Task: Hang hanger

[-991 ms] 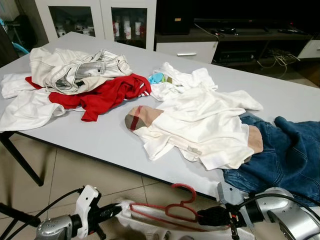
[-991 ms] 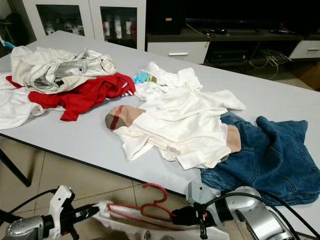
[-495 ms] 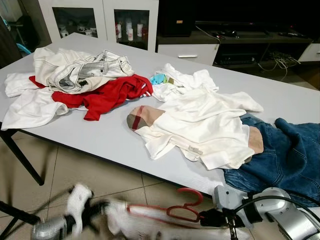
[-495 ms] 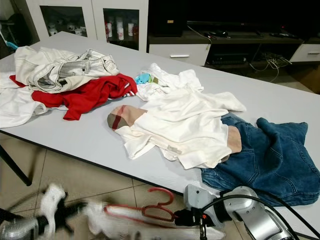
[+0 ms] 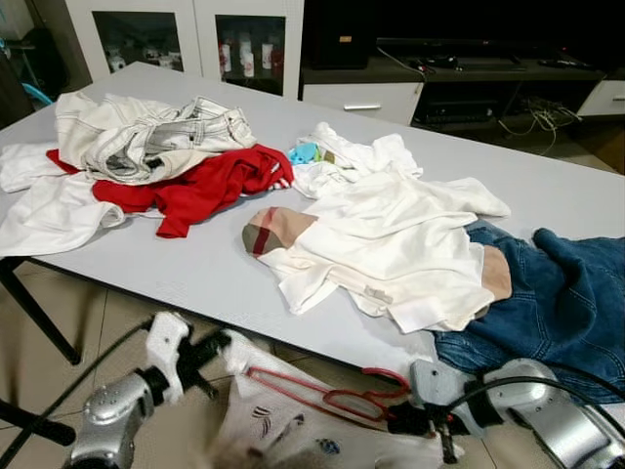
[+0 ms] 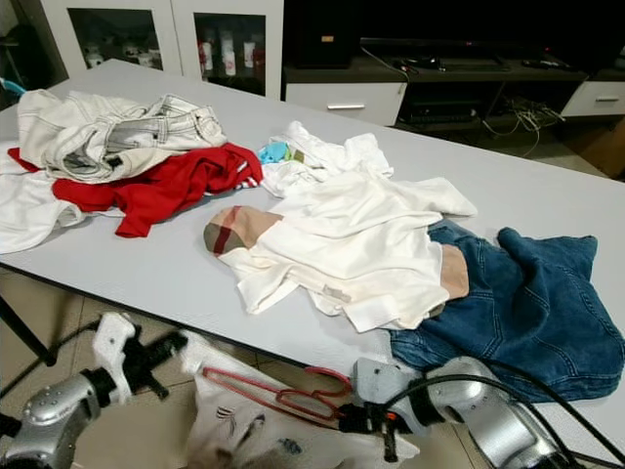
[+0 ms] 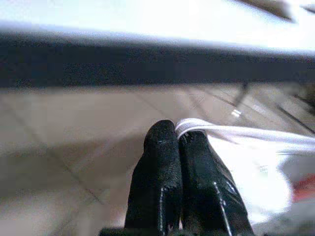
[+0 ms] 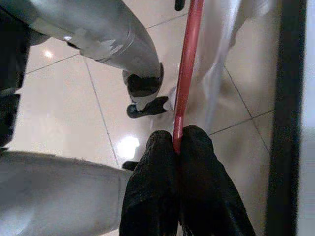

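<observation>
A red hanger [image 5: 327,396] hangs below the table's front edge with a white printed garment [image 5: 278,430] draped over it. My right gripper [image 5: 398,420] is shut on the hanger near its hook; the right wrist view has the red bar [image 8: 187,69] running out from between the closed fingers [image 8: 157,167]. My left gripper [image 5: 217,344] is shut on the garment's edge at the hanger's left end. In the left wrist view its fingers [image 7: 162,157] pinch a white fabric hem [image 7: 231,132] under the dark table edge.
The grey table [image 5: 195,269] carries piled clothes: white jeans [image 5: 146,137], a red shirt [image 5: 210,186], a white shirt [image 5: 391,239] and blue jeans [image 5: 557,303]. White cabinets [image 5: 195,39] and a dark TV stand [image 5: 459,68] stand behind. Tiled floor [image 5: 127,332] lies below.
My left arm has risen toward the table edge, pulling the garment's edge up and outward. The hanger now lies flatter, with more white cloth spread beneath it. The right gripper has barely moved.
</observation>
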Robot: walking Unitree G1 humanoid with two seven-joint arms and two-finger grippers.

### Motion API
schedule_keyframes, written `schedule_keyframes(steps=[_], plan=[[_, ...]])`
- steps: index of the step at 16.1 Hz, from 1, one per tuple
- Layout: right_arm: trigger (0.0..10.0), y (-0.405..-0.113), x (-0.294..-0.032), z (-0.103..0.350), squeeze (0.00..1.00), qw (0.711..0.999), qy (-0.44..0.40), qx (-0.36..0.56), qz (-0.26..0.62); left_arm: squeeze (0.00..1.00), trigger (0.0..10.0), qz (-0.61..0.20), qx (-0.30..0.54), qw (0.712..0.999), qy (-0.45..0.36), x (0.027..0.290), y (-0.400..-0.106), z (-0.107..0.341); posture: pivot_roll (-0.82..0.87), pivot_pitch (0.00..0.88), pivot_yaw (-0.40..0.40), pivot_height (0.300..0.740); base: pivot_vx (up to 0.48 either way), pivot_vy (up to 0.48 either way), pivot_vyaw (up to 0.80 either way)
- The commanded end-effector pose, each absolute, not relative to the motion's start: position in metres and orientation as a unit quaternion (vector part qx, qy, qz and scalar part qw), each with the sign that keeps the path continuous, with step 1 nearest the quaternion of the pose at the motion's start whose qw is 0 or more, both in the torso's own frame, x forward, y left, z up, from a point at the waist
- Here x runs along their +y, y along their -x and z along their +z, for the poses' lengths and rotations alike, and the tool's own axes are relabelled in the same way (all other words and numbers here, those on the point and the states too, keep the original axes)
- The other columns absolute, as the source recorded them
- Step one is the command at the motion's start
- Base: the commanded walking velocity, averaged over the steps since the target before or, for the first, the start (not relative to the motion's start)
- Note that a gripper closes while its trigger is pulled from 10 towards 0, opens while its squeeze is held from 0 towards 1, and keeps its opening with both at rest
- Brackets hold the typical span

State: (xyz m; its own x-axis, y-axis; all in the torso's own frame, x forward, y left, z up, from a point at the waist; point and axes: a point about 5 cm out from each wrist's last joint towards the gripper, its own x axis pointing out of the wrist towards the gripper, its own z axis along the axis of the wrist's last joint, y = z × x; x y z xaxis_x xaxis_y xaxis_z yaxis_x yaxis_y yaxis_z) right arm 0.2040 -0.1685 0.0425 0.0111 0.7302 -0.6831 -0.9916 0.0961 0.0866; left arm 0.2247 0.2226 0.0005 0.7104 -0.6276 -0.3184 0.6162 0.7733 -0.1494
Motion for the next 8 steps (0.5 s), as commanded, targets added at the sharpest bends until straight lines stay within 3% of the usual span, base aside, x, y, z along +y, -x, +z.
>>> schedule_keyframes(steps=[1, 4, 6, 8], plan=[[0.0, -0.201, -0.171, 0.036, 0.00, 0.672, 0.219, 0.319, 0.631, 0.00, 0.0, -0.355, 0.188, 0.915, 0.020, 0.220, -0.220, -0.002, 0.02, 0.000, -0.057, 0.740, 0.000, 0.000, 0.00], [0.0, -0.201, -0.162, 0.033, 0.00, 0.673, 0.216, 0.315, 0.633, 0.00, 0.0, -0.414, 0.241, 0.877, 0.025, 0.214, -0.193, -0.016, 0.02, 0.000, -0.056, 0.740, 0.000, 0.000, 0.00], [0.0, -0.201, -0.160, 0.032, 0.00, 0.670, 0.218, 0.316, 0.635, 0.00, 0.0, -0.423, 0.246, 0.872, 0.017, 0.213, -0.190, -0.017, 0.02, 0.000, -0.054, 0.740, 0.000, 0.000, 0.00], [0.0, -0.199, -0.161, 0.027, 0.00, 0.647, 0.248, 0.327, 0.643, 0.00, 0.0, -0.422, 0.242, 0.873, 0.017, 0.212, -0.191, -0.016, 0.02, 0.000, -0.052, 0.740, 0.000, 0.000, 0.00]])
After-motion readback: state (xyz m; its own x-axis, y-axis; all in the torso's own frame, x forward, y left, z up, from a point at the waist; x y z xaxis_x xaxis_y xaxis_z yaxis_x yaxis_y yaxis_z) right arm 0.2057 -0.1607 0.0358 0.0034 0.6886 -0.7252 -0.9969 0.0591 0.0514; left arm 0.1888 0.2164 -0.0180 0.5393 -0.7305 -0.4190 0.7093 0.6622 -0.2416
